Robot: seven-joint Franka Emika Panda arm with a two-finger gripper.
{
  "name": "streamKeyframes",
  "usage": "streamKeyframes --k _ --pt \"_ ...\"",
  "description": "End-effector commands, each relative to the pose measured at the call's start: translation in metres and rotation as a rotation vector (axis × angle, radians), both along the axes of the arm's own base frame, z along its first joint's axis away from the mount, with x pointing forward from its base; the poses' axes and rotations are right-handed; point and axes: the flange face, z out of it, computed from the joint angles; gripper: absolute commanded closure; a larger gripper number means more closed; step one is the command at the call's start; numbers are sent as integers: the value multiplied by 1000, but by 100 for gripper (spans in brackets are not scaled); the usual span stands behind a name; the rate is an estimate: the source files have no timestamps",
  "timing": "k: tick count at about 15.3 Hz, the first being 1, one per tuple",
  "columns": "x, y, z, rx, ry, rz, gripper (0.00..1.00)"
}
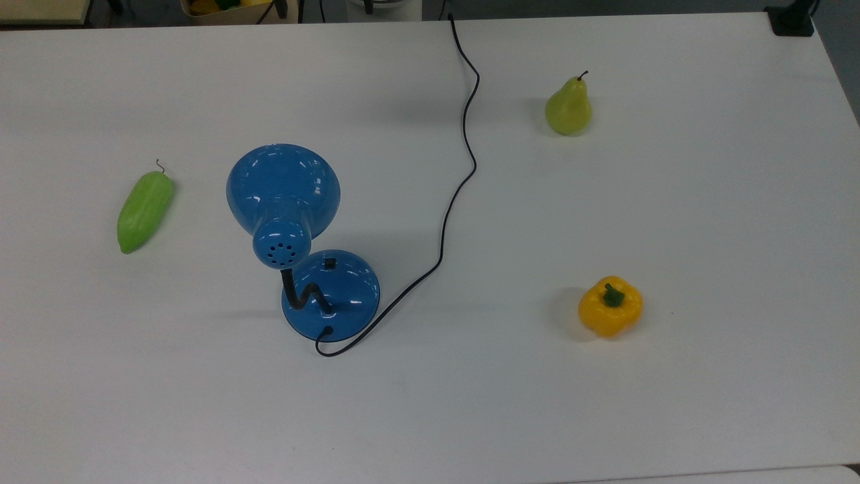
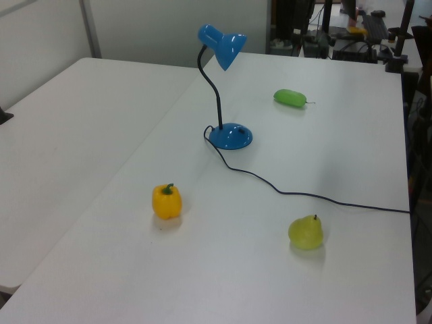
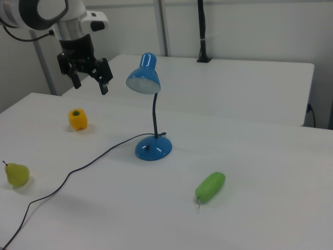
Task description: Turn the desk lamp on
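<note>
The glossy blue desk lamp stands upright near the middle of the white table (image 1: 605, 417). Its round base (image 1: 330, 296) carries a small black switch (image 1: 329, 263) on top, and a bent black gooseneck (image 2: 217, 94) rises to the dome shade (image 3: 143, 78). A black cord (image 1: 463, 168) runs from the base away across the table. In the right view my gripper (image 3: 91, 86) hangs open and holds nothing. It is high above the table, at about the shade's height, off to the right view's left of the shade and well apart from the base (image 3: 153, 147).
A yellow bell pepper (image 3: 77, 119) sits below my gripper, and a green pear (image 3: 16, 174) lies near the cord. A green cucumber-like vegetable (image 3: 210, 186) lies on the lamp's other side. A second table (image 2: 61, 135) adjoins this one.
</note>
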Motion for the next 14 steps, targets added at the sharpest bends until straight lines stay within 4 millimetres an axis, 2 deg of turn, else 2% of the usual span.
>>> streamKeyframes --k 1,14 --pt "-2 7 0 4 -2 26 0" --pt "-2 7 -6 4 8 41 0"
